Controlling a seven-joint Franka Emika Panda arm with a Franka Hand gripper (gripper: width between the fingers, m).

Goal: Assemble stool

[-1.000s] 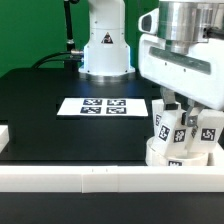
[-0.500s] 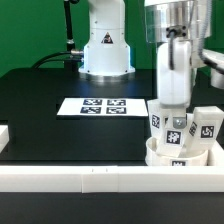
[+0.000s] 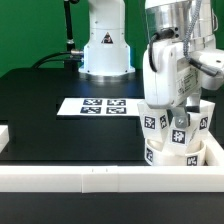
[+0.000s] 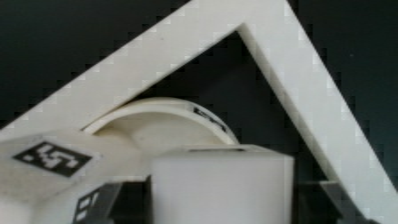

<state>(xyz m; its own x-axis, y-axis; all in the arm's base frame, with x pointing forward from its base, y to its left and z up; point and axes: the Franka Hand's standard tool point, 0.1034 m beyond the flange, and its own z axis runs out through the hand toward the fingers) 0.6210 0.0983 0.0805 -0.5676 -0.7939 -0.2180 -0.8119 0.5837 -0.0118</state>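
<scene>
At the near right corner of the tabletop (image 3: 50, 105), against the border rails (image 3: 90, 178): seat (image 3: 165, 157) with legs standing in its sockets. Hand (image 3: 176, 108) pinches one leg (image 3: 179, 127), apparently screwing it in; next move likely calls for further turning, kept upright.

No words, brand names or numbers that I can read anywhere; besides a warning triangle on the white arm base behind, I see black-and-white square tags; several are printed on the marker board (image 3: 103, 106) lying flat on the black table (image 3: 50, 110); more sit on the stool legs (image 3: 176, 130) below me; in my wrist view one tag shows on a leg (image 4: 57, 158); their patterns stay unreadable.
</scene>
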